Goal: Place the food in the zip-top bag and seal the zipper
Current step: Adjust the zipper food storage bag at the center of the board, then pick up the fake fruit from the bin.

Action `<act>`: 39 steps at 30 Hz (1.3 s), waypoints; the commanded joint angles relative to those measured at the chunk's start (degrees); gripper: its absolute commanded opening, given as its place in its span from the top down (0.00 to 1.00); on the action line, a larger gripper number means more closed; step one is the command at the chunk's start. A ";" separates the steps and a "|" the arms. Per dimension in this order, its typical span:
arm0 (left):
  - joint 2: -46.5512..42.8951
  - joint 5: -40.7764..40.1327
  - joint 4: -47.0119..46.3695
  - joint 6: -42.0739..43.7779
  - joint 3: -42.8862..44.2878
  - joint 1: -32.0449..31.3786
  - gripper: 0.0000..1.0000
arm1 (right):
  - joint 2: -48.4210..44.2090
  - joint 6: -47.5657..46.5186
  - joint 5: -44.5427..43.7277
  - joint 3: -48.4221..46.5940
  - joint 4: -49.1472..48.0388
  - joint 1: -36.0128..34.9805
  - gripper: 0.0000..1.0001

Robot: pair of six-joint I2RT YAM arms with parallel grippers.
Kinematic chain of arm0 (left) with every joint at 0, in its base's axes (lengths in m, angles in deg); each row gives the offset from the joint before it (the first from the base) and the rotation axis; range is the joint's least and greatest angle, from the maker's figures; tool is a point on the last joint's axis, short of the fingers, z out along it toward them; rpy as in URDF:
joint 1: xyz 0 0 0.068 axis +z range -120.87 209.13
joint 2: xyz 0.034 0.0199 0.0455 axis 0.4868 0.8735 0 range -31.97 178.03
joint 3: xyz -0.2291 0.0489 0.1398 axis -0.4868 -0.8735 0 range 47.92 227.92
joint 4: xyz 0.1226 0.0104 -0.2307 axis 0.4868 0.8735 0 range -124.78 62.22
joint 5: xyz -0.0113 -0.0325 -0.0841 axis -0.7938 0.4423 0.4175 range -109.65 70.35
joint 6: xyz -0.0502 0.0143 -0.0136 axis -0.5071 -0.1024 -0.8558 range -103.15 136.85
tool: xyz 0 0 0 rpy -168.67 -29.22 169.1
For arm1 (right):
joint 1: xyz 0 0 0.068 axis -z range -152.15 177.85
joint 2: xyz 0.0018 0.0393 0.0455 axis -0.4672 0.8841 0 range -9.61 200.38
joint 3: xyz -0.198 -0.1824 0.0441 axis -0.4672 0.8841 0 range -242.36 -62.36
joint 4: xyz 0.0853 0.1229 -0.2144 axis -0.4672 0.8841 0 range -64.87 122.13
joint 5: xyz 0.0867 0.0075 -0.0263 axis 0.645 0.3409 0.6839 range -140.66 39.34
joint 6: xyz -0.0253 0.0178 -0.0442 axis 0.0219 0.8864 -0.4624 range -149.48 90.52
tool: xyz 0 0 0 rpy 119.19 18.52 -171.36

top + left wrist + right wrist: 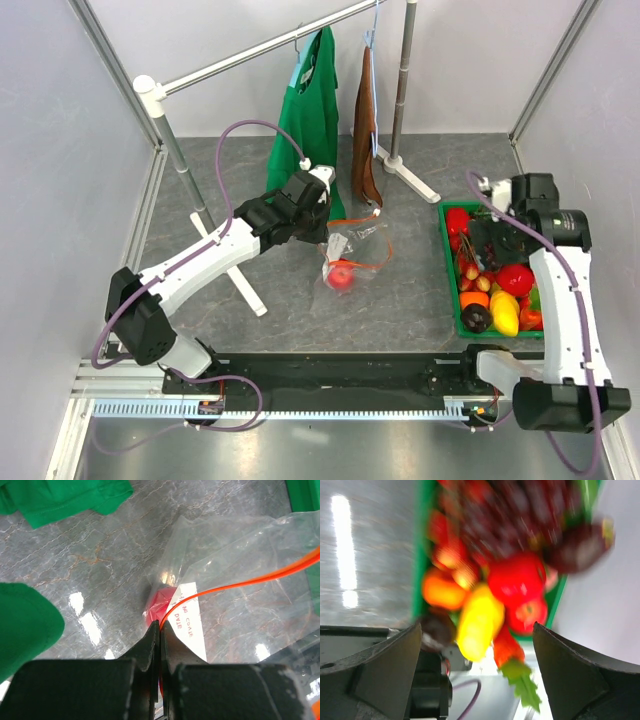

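The grey marbled bench (420, 290) carries a green plastic tray (449, 285) at the right, heaped with glossy toy fruits (505, 312). The clear crinkly zip-top bag (345, 262) is held up by its rim mid-bench with one round red toy fruit (342, 275) inside. The right pincer (475, 630) hangs over the tray with its fingers spread wide and nothing between them. The left pincer (161, 630) is clamped tight on the bag's thin orange-red zipper strip (250, 582), which arcs away across the plastic.
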 commanded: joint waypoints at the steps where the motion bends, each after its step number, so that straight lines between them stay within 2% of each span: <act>1: -3.35 0.75 -2.58 1.63 -0.77 0.28 0.98 | -2.24 -0.53 -2.88 4.89 7.39 8.83 0.02; 4: -4.32 0.66 -3.46 2.69 -1.56 0.20 0.98 | -2.60 -0.53 -3.30 4.29 7.75 13.41 0.02; 9: -5.37 1.01 -3.82 3.75 -2.52 0.20 0.98 | -1.11 -1.67 -11.37 4.98 7.92 13.59 0.02; 17: -5.20 1.45 -4.17 4.72 -2.09 0.20 0.98 | 1.00 -1.93 -11.13 6.82 8.19 14.65 0.02; 22: -4.85 1.98 -4.35 4.72 -1.56 0.20 0.98 | 3.89 -6.41 -11.04 5.70 4.16 19.29 0.02; 30: -3.18 3.03 -4.17 5.50 -0.07 0.11 0.98 | 17.08 -9.85 -1.48 -8.63 1.51 27.48 0.02; 39: -1.34 2.77 -3.73 4.98 1.61 0.11 0.98 | 24.99 -5.10 3.54 -8.03 -7.19 32.39 0.02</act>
